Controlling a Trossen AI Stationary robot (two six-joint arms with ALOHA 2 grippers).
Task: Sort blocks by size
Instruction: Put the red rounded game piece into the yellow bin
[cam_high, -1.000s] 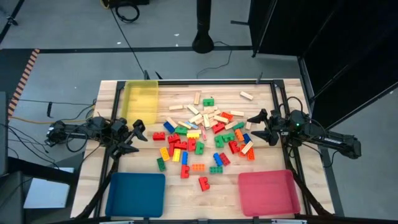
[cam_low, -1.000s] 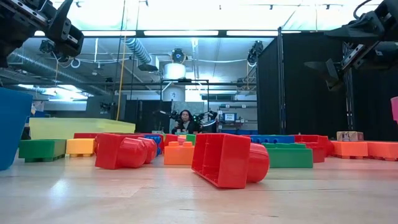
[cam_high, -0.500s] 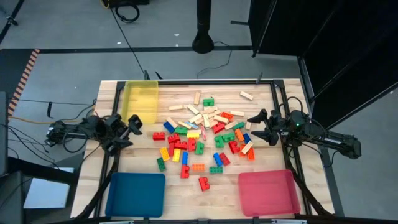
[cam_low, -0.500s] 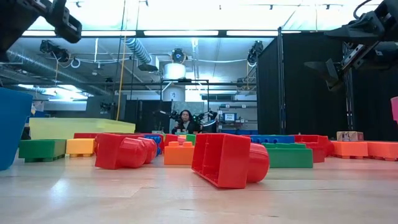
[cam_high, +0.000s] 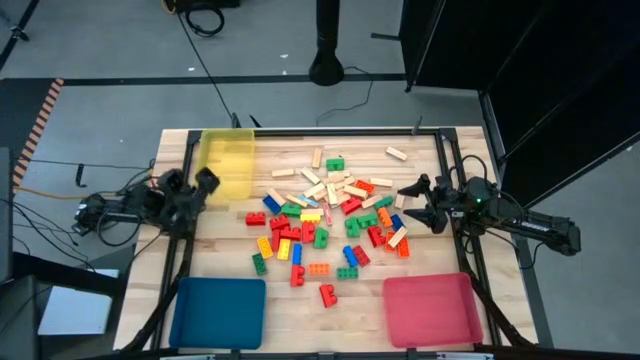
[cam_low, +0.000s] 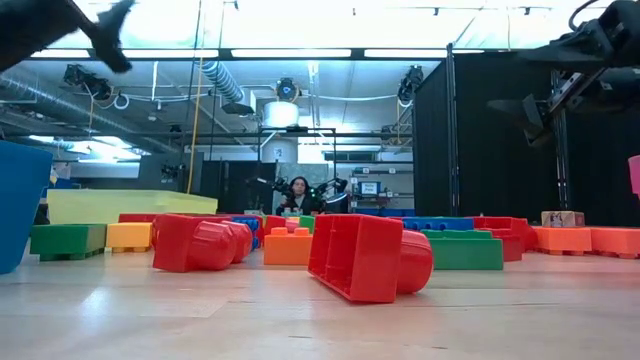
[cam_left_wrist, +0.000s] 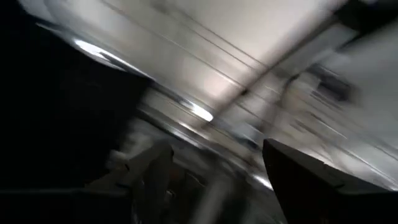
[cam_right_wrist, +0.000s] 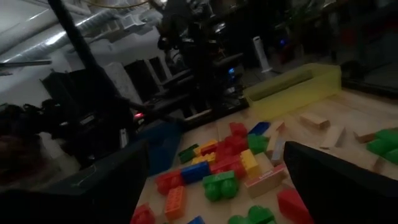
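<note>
Blocks (cam_high: 325, 218) lie scattered across the middle of the table (cam_high: 420, 262), none in any tray.
Left hand (cam_high: 200, 186), fingers spread and empty, hangs at the table's 9 o'clock edge, just beside the yellow tray (cam_high: 227, 160) at 11 o'clock. Right hand (cam_high: 412, 203), jaws wide and empty, hovers at 3 o'clock by the pile's edge. Blue tray (cam_high: 218, 312) sits at 7 o'clock, pink tray (cam_high: 432, 308) at 5 o'clock.

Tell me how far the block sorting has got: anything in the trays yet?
Nothing looks sorted: the deep yellow tray, blue tray and pink tray look empty. The plastic bricks and wooden bars lie mixed mid-table. The left gripper and right gripper are open, holding nothing. All sorting remains.
</note>
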